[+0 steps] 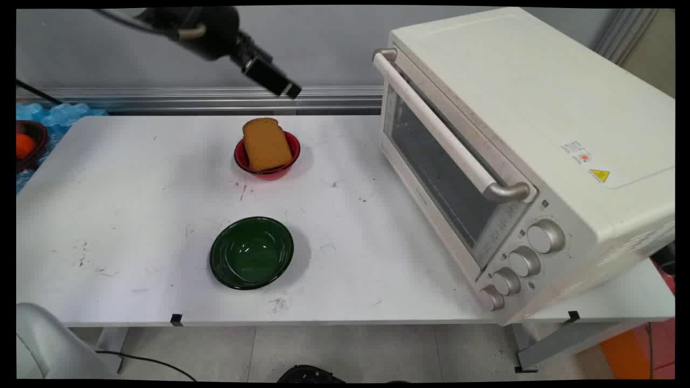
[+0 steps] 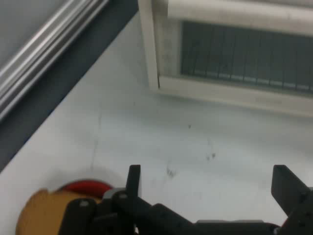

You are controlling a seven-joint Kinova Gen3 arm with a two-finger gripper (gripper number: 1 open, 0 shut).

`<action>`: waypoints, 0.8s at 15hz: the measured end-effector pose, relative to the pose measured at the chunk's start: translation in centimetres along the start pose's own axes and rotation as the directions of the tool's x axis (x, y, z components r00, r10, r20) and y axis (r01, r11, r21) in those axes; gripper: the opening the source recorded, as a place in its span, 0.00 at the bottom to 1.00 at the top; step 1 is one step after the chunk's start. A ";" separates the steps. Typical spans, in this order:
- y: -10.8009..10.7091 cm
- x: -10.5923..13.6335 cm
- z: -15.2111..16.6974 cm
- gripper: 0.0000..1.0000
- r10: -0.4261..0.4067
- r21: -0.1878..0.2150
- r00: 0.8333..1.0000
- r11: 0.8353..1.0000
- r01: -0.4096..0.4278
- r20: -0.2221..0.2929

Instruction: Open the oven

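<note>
My black gripper hangs high above the table's far side, above and slightly right of a red bowl that carries a brown slice of bread. In the hand view the gripper is open, its two fingers wide apart with nothing between them. The bread and the red bowl show at the bottom left there. A white toaster oven with its door shut stands at the right; its glass door shows at the top right of the hand view. An empty dark green bowl sits near the table's front.
A dark bowl holding something orange sits on blue material beyond the table's left end. An aluminium rail runs along the wall behind the table. The oven's handle juts out toward the table's middle.
</note>
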 end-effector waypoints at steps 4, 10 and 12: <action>0.4 3.6 0.1 1.00 0.030 -0.019 0.999 0.999 -0.030 -0.030; 1.6 8.7 1.4 1.00 0.122 -0.085 0.991 0.988 -0.127 -0.060; 2.1 10.2 2.0 1.00 0.151 -0.115 0.986 0.981 -0.158 -0.068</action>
